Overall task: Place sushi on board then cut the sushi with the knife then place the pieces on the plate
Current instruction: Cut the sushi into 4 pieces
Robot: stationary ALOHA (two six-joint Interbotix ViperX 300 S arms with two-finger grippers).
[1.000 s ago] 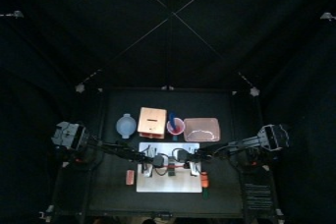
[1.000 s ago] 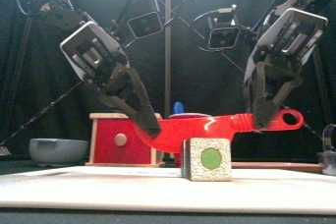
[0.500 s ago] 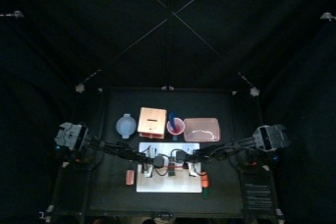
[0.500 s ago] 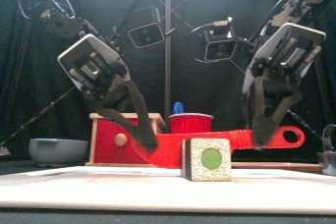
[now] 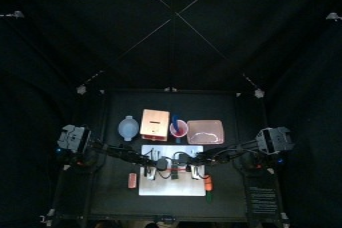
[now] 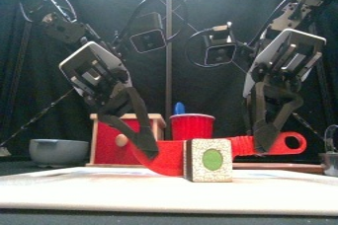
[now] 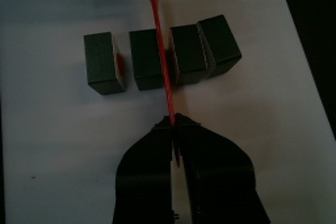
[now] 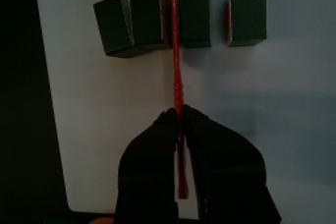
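Both jaws-sets are pinched tight on one red knife: the left gripper has one end, the right gripper the other, low over the table. Under them lies the white cutting board, with the wooden box, pink tray and red cup behind. On the board sits the sushi roll, four dark green blocks in a row. The blade lines up between the middle two.

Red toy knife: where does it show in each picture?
Front: red toy knife level, behind the near sushi block.
Top: too small to tell, above the white cutting board.
Left wrist: thin red line crossing the dark green sushi row.
Right wrist: likewise.
Shared landmark: the sushi row.
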